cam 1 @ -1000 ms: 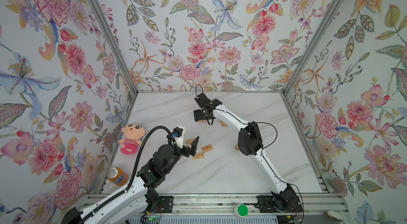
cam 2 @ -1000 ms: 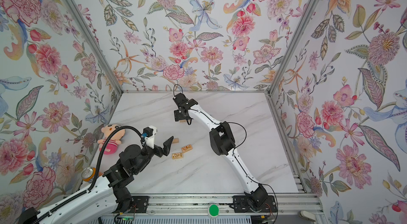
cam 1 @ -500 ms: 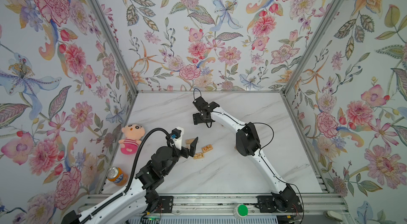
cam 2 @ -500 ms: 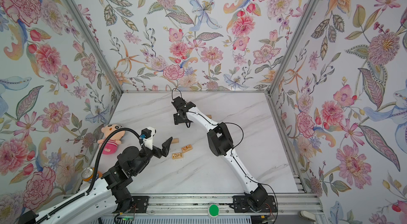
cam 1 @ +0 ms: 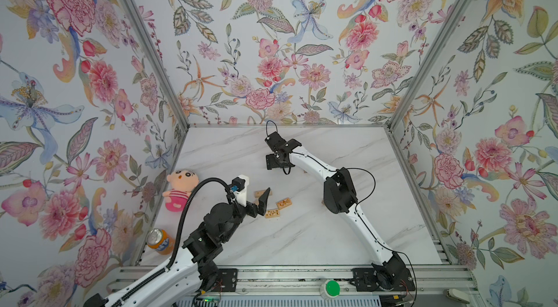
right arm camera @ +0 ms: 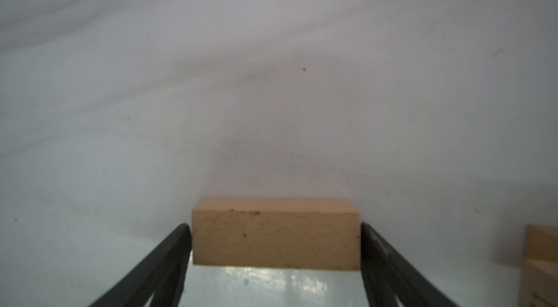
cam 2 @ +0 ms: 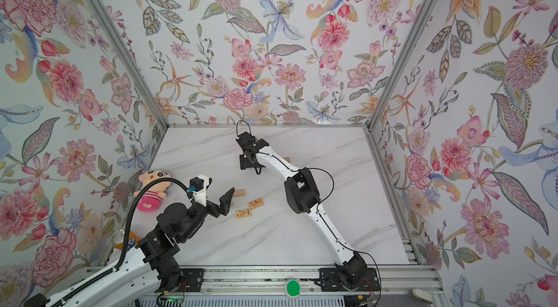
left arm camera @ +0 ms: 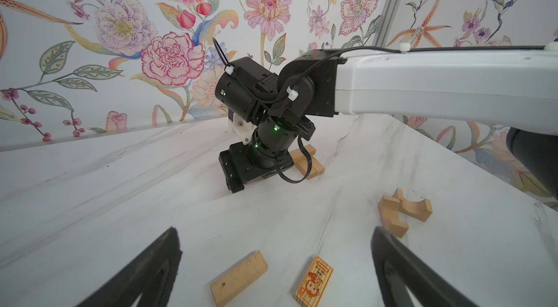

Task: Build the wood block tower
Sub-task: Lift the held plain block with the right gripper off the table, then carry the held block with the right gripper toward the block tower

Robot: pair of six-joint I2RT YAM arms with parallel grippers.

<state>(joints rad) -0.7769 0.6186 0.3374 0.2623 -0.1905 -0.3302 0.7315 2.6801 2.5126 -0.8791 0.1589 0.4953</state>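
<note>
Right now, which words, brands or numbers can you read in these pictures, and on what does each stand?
Nothing reads clearly.
printed blocks: dark marks too small; the left wrist view shows a monkey and a red label, unreadable.
orange can: label blurred, unreadable.

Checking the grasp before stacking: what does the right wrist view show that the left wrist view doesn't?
Only right wrist: a close-up of a plain wood block between the closing fingers of the right gripper, not yet gripped. Only left wrist: the open left gripper, a monkey-printed block, two arched blocks. Both: the marble table and stacked blocks.
</note>
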